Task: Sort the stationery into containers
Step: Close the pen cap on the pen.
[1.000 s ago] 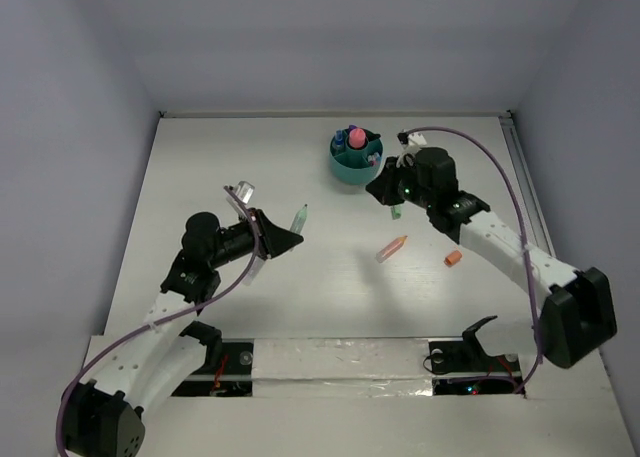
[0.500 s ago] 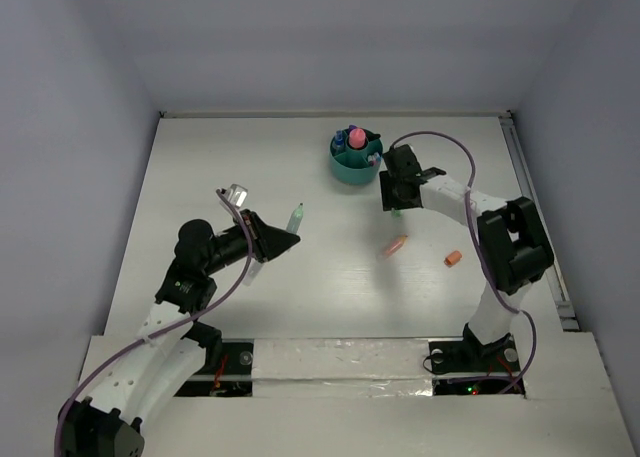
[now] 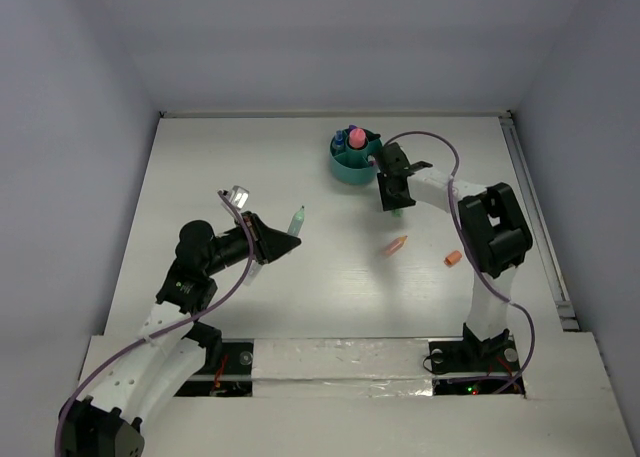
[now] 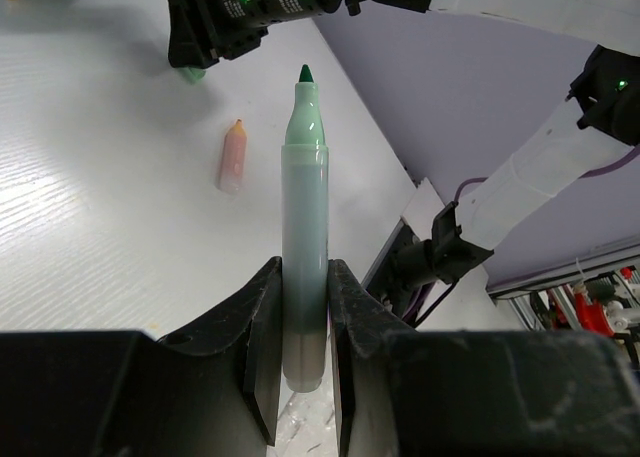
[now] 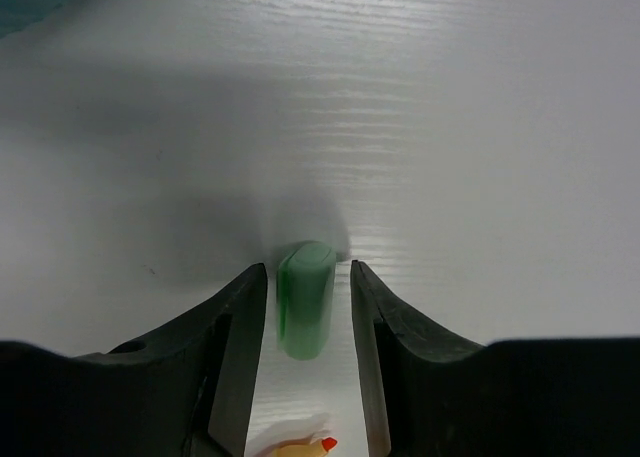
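Observation:
My left gripper (image 3: 283, 239) (image 4: 304, 267) is shut on an uncapped green marker (image 3: 298, 217) (image 4: 304, 217), whose tip points away over the table. My right gripper (image 3: 392, 192) (image 5: 308, 270) stands open, low over the table just right of the teal organiser (image 3: 350, 172). A small green cap (image 3: 397, 211) (image 5: 305, 299) lies on the table between its fingers, with a clear gap on the right side. The organiser holds pink, blue and purple items. An orange-pink highlighter (image 3: 396, 245) (image 4: 232, 155) and an orange cap (image 3: 453, 259) lie loose on the table.
The right arm is folded up steeply, its elbow (image 3: 495, 227) above the orange cap. Walls close the table at the back and sides. A taped strip (image 3: 340, 362) runs along the near edge between the arm bases.
The right arm has folded in and its gripper, shut a second ago, now stands open around the green cap. The left arm stayed almost still with the marker.

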Controlling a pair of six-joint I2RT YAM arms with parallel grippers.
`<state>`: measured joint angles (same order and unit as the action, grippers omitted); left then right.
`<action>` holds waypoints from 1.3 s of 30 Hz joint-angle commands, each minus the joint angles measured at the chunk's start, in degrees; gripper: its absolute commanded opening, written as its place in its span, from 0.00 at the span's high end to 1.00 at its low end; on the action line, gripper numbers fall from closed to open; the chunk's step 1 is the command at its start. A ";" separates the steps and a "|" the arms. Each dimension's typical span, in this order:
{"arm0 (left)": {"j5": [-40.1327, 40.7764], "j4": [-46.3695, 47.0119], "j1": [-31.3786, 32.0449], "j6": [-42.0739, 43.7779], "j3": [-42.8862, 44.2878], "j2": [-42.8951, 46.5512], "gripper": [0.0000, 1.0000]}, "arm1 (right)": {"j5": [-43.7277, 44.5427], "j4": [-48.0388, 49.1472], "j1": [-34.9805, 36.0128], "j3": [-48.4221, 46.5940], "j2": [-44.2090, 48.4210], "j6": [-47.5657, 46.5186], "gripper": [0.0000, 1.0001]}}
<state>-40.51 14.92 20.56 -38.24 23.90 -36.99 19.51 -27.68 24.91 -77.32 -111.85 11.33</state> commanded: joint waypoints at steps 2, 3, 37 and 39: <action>-1.59 3.72 0.19 -0.43 -0.26 0.17 1.00 | -0.87 -2.03 0.05 -2.31 -1.17 -0.79 0.57; -1.59 3.80 0.19 -0.43 -0.17 0.08 1.00 | -0.79 -2.03 0.05 -2.22 -1.35 -0.79 0.60; 0.25 45.46 1.24 -32.33 -8.52 -4.93 1.00 | -43.51 114.49 12.36 27.31 17.91 59.13 0.98; 1.04 44.59 1.24 -32.51 -8.87 -3.27 1.00 | -42.28 119.41 13.15 27.40 15.80 61.25 0.97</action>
<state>-40.07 52.86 21.43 -67.99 15.46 -42.52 -24.36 67.48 37.23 -48.05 -94.02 65.45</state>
